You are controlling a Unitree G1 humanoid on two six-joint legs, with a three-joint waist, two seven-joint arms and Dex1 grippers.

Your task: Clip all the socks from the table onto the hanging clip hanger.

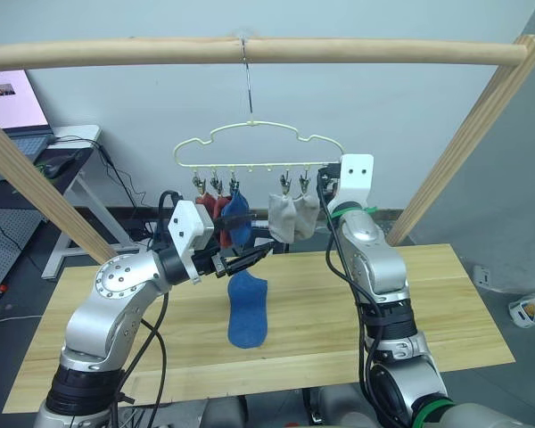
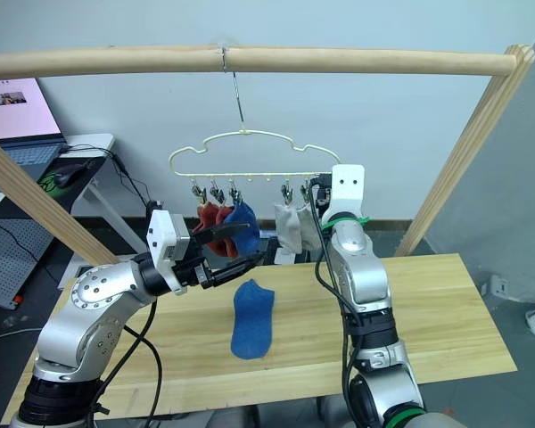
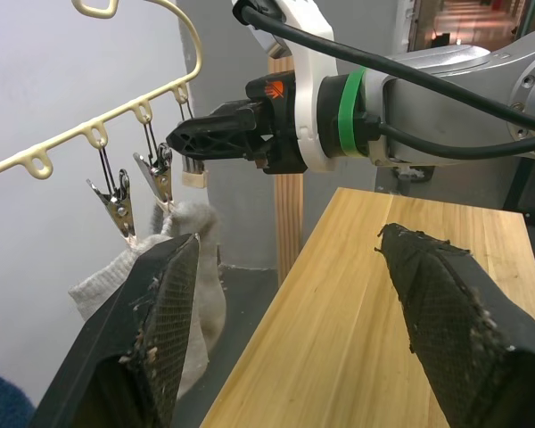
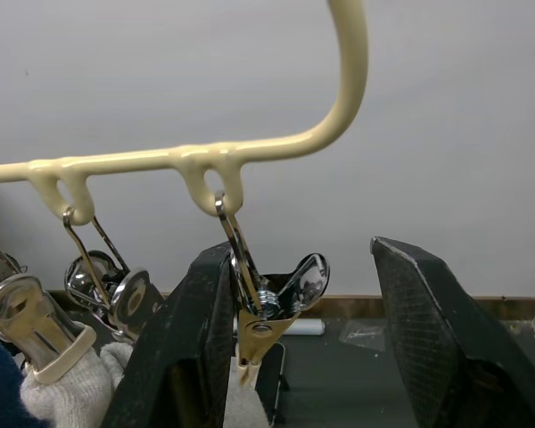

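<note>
Desk (image 1: 446, 303): a long top of pale wood planks. One blue sock lies flat near its middle.
Wooden beam (image 1: 250, 51): a thick round pole across the top, held up by slanted wooden poles at both ends.
Clip hanger (image 1: 250, 134): cream wire with a wavy outline, hung by its long hook from the beam, above the far edge of the desk. A row of metal clips hangs along its lower bar.
Hung socks: two rust red socks (image 2: 208, 217) and a blue sock (image 2: 241, 223) are on the left clips. Two light grey socks (image 1: 292, 217) are on clips further right.
Loose blue sock (image 1: 248, 310): on the desk below the hanger, between the two arms, toe end nearest the robot.
Left pincer (image 1: 250, 259): raised above the desk just beside the hung blue sock, released, fingers spread wide and holding nothing.
Right pincer (image 4: 303, 357): lifted to the right end of the hanger, released. The end clip (image 4: 267, 299) hangs between its spread fingers, close to one finger; I cannot tell whether it touches.
</note>
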